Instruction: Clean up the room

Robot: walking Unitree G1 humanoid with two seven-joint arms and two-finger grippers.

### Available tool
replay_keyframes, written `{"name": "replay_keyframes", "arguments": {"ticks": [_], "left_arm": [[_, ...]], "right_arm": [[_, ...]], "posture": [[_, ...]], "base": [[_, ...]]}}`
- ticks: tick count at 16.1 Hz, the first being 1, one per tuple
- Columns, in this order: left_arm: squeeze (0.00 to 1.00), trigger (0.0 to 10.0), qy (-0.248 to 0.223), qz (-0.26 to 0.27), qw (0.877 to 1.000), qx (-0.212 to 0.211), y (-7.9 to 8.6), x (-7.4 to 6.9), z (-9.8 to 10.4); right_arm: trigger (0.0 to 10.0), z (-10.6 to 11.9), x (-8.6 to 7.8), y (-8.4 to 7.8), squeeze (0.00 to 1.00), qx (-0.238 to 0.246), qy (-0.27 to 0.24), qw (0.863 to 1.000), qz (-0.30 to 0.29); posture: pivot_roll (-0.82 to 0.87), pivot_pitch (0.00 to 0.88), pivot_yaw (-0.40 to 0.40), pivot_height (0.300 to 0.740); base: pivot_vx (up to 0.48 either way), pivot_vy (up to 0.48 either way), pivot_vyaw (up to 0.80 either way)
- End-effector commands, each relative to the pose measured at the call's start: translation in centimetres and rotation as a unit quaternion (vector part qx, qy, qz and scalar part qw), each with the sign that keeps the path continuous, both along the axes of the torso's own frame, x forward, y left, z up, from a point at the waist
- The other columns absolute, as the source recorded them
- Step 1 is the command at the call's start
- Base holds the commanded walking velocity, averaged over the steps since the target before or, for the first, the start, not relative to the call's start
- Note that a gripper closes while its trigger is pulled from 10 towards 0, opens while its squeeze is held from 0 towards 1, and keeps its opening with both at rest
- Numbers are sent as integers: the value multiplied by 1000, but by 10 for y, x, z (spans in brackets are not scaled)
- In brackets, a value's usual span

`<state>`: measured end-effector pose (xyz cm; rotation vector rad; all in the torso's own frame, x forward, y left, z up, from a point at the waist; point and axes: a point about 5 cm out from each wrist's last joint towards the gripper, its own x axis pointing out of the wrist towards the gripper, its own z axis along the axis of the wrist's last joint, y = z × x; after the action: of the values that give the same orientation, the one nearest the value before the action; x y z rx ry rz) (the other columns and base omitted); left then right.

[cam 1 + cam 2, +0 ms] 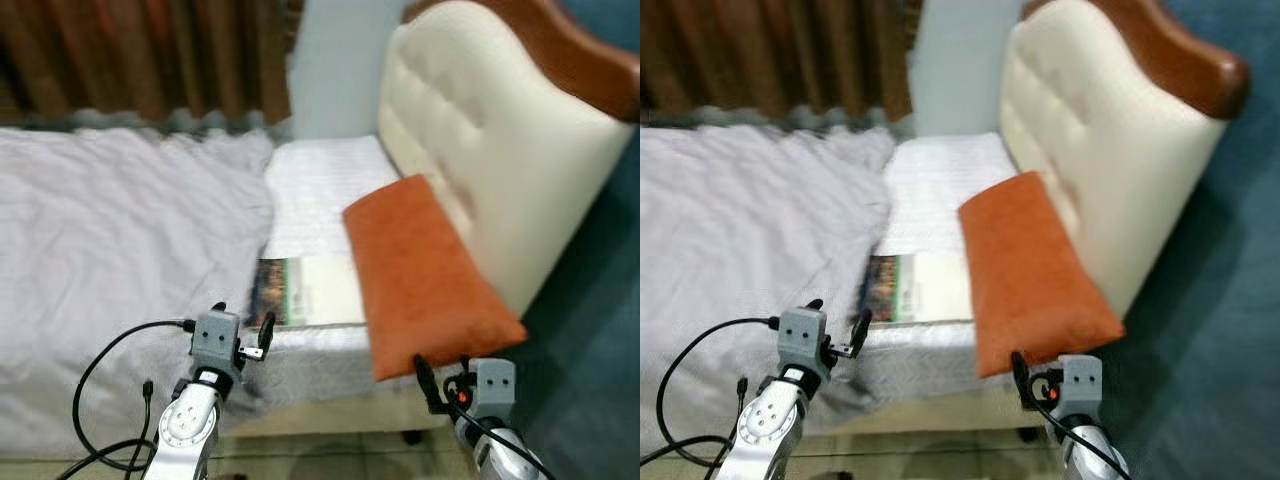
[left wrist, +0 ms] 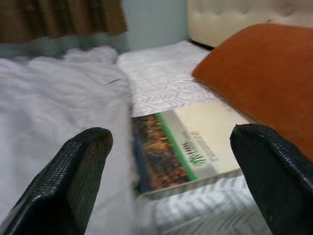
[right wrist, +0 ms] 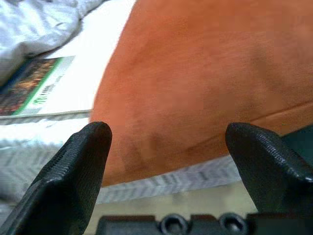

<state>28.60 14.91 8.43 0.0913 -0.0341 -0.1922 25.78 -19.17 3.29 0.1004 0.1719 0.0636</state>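
Note:
On the white sheet (image 1: 320, 180) near the bed's front edge lies a book (image 1: 310, 290) with a green and dark cover. An orange pillow (image 1: 425, 275) leans against the cream headboard (image 1: 500, 140), its near corner hanging over the bed edge. A rumpled grey duvet (image 1: 120, 230) covers the left of the bed and touches the book's left side. My left gripper (image 1: 244, 318) is open at the bed's front edge, pointing at the book (image 2: 186, 152). My right gripper (image 1: 445, 378) is open right at the pillow's near corner (image 3: 195, 78).
Brown curtains (image 1: 150, 55) hang behind the bed, next to a pale wall (image 1: 335, 70). A teal wall runs along the right of the headboard. A black cable (image 1: 100, 370) loops from my left arm over the duvet's near edge.

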Motion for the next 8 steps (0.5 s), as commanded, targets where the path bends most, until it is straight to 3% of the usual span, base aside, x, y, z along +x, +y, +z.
{"name": "replay_keyframes", "arguments": {"ticks": [1, 4, 7, 8], "left_arm": [[0, 10000, 6, -3, 1000, -4, -1, -1, -2], [0, 10000, 5, -19, 1000, -9, -5, -2, 0], [0, 10000, -3, -37, 999, 3, 0, -11, 12], [0, 10000, -3, -39, 999, 12, 9, -20, 20]], "right_arm": [[10000, -5, 0, -4, 0, 20, 14, 1000, -12], [10000, -9, 23, 5, 0, 23, 31, 999, -7], [10000, -11, 47, 16, 0, 42, 77, 996, -27], [10000, -5, 61, 23, 0, 49, 92, 994, -37]], "posture": [[-53, 0, -34, 600], [-32, 8, -20, 600], [39, 136, 8, 600], [83, 202, 27, 600]], "base": [[0, 0, 0], [0, 0, 0], [0, 0, 0], [0, 0, 0]]}}
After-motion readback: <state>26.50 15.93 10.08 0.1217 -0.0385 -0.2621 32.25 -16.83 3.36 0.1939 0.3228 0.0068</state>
